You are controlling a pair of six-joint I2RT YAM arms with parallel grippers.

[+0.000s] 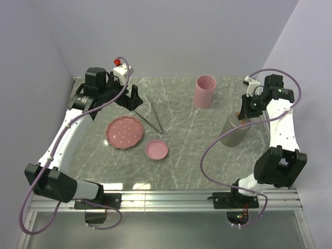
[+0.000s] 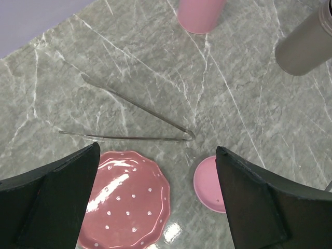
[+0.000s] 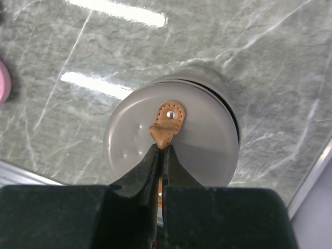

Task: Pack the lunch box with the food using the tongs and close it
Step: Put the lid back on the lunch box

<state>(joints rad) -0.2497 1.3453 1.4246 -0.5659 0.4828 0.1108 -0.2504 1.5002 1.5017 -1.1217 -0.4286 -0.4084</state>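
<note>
The tongs [image 1: 155, 116] lie in a narrow V on the marble table [image 1: 187, 135], just behind the pink plate [image 1: 124, 131]. My left gripper [image 1: 132, 98] hovers open above them. In the left wrist view the tongs [image 2: 129, 137] lie ahead of its wide-apart fingertips [image 2: 156, 149], which hold nothing. The lunch box, a grey cylindrical jar [image 1: 233, 132], stands at the right. My right gripper [image 3: 162, 148] is shut on the tan leather strap [image 3: 168, 122] on the jar's grey lid [image 3: 197, 135]. No food is in view; the plate [image 2: 129, 202] shows none.
A small pink round lid [image 1: 156, 150] lies right of the plate. A tall pink cup [image 1: 205, 91] stands at the back centre. Lavender-grey walls close off the left, back and right. A metal rail [image 1: 171, 196] runs along the near edge.
</note>
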